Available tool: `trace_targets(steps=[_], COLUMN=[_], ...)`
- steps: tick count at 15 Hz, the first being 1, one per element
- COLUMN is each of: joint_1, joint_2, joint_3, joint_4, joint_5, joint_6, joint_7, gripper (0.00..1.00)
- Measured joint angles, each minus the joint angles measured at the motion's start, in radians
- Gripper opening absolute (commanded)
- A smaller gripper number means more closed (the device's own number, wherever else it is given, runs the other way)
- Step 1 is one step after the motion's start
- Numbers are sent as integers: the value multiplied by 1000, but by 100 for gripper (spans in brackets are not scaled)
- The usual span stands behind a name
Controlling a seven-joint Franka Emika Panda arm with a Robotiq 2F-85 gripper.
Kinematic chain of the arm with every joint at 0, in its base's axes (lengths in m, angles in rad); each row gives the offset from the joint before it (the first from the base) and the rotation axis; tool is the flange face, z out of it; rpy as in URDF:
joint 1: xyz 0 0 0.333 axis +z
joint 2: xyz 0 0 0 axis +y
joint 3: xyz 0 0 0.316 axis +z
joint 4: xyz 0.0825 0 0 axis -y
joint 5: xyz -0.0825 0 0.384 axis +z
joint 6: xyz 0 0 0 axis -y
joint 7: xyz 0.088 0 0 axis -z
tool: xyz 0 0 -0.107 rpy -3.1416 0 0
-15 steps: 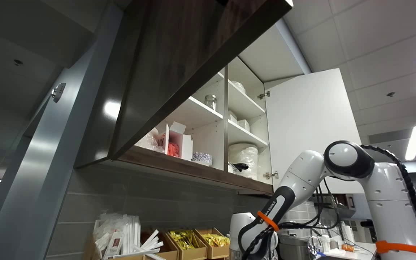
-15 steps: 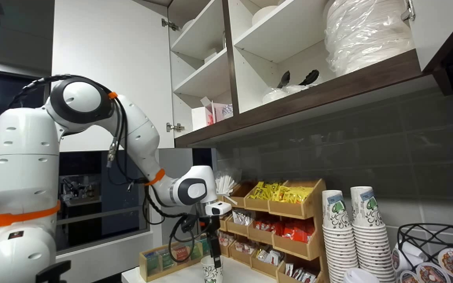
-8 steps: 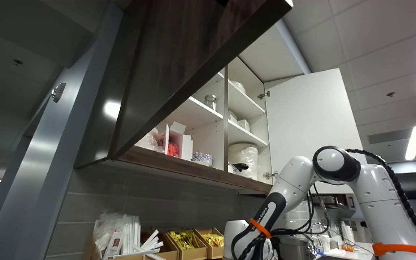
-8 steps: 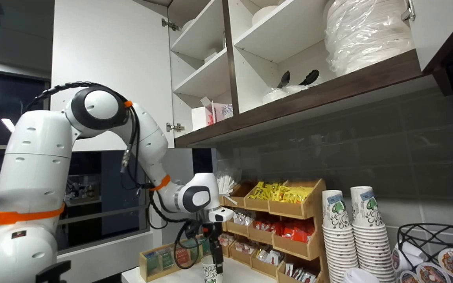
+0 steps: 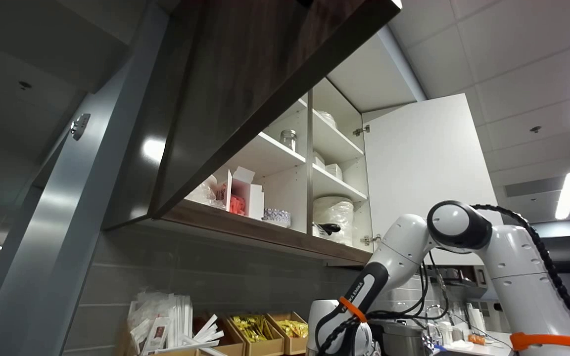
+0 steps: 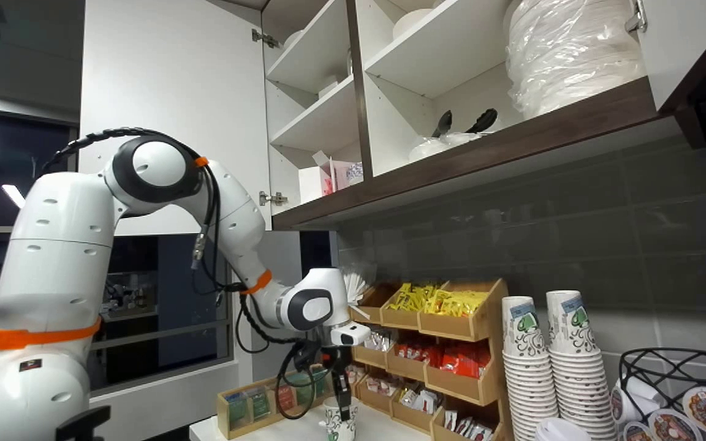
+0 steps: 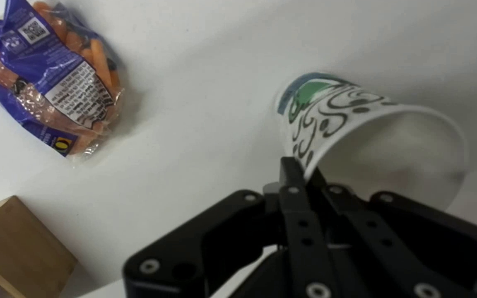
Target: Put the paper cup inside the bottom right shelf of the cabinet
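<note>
Paper cup [image 7: 346, 103]: one, white, printed in black, green and blue; held by the gripper [image 7: 304, 171], its wall pinched between the closed jaws at the rim. Located at the white counter [image 6: 380, 422], in from the corner where a wooden tray of packets [image 6: 223, 419] is set; contact of cup base with counter cannot be told for sure. Printed bag [image 7: 56, 78]: laid well apart from the cup. Cabinet [image 6: 463, 153]: mounted above; bottom right shelf [image 6: 390, 128] occupied by a plastic-wrapped stack [image 6: 573, 61] and black-ended utensils [image 6: 482, 121].
</note>
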Motion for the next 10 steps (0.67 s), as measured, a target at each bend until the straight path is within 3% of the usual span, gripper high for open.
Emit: trace_targets(steps=[5, 10], joint_1=[-3, -20], joint_2=[-102, -324], joint_3=[-16, -22], joint_4=[-33, -93], joint_5=[72, 25], joint_6=[-33, -277], joint_7=[-102, -131], gripper=[1, 1])
